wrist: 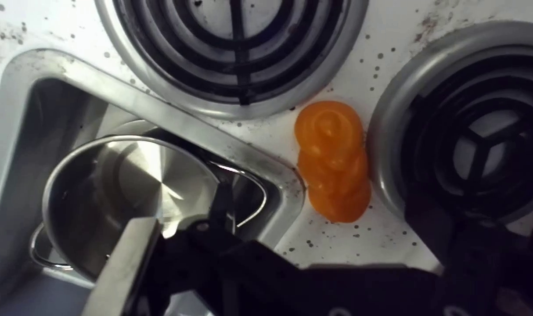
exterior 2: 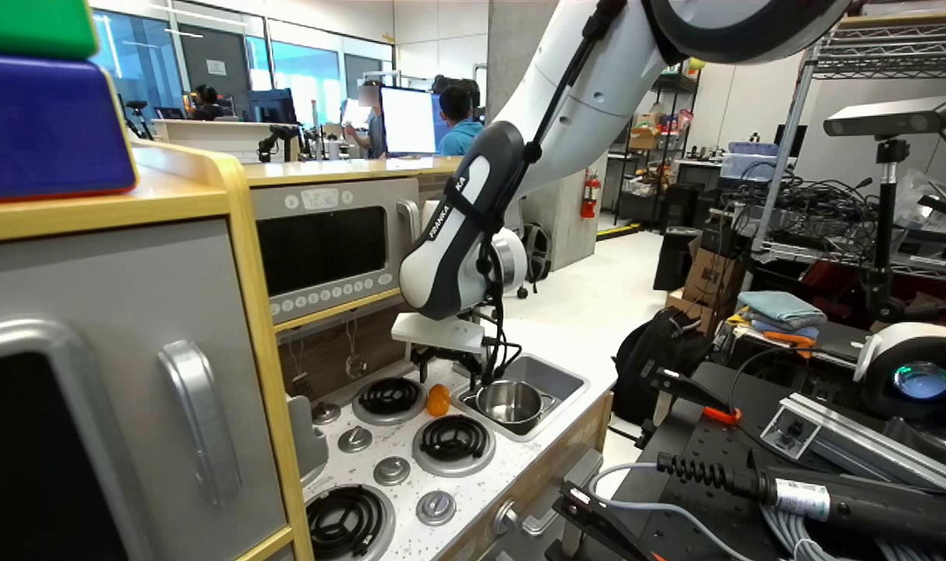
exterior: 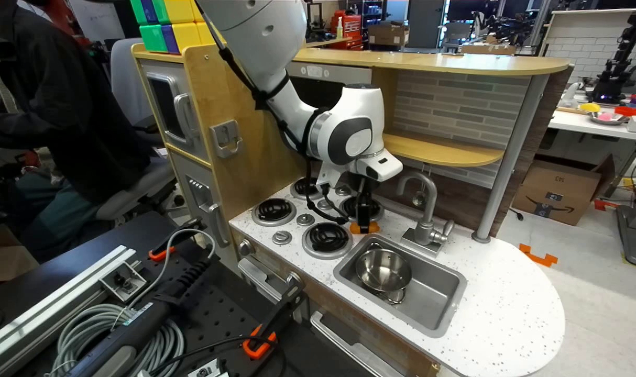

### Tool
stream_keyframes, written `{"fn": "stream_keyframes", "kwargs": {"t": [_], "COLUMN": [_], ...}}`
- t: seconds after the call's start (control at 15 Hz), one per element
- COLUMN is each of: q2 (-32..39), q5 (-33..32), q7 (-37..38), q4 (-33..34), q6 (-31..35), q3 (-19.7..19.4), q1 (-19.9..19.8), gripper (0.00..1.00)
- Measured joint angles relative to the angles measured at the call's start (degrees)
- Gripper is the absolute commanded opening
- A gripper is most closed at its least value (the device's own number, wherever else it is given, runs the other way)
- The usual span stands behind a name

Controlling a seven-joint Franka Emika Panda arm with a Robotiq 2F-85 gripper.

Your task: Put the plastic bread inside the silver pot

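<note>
A spread claw (exterior 2: 451,374) above the orange plastic bread (exterior 2: 438,400), in an exterior view

Below the claw, the bread lies on the counter (exterior 2: 473,491); right of the claw as seen here, the silver pot (exterior 2: 512,407) sits in the sink (exterior 2: 559,375); left, a coil burner (exterior 2: 387,396).

The plastic bread (wrist: 334,162) is orange, the pot (wrist: 126,184) silver, the counter (exterior: 506,309) white speckled with grey.

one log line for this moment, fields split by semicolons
gripper: open, above bread; bread: on counter, ungrasped; pot: in sink, without bread
</note>
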Motion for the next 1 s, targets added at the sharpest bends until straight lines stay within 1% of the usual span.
{"fn": "stream_keyframes", "kwargs": {"t": [0.13,0.27,0.87,1.0], "q2": [0.96,1.25,1.63,1.63], "q5": [0.0,0.0,-0.24,-0.5], "q7": [1.88,2.99,3.1,2.87], "q4": [1.59,2.26,2.26,1.88], "q6": [-3.88,-5.77,-6.03,-4.62], "q3": [-0.28,-0.3,-0.29,-0.31], "q1": [-0.05,-0.12,-0.16,-0.13], "gripper": [1.0,1.0,1.0,1.0]}}
